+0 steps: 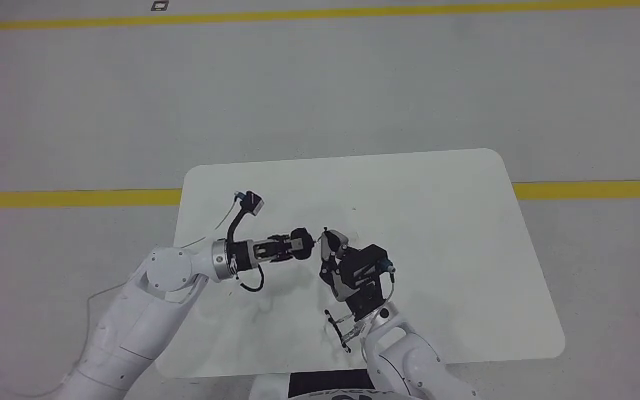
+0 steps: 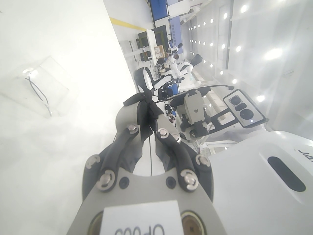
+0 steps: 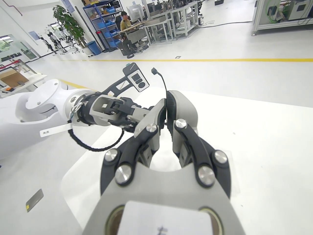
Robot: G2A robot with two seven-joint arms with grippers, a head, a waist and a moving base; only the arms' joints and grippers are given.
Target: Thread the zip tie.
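Seen from above, the zip tie [image 3: 163, 82] is held along the 9-to-3 o'clock line, its tail pinched by the closed left gripper [image 2: 146, 106] and its head end by the closed right gripper [image 3: 167, 103] just beside.

The left gripper [image 1: 306, 240] and the right gripper [image 1: 328, 242] are held tip to tip above the table [image 1: 450, 200], about midway between its near and far edges. Both are clamped on the zip tie [image 3: 162, 81]. The left arm is stretched in from the near left corner, the right from the near edge.
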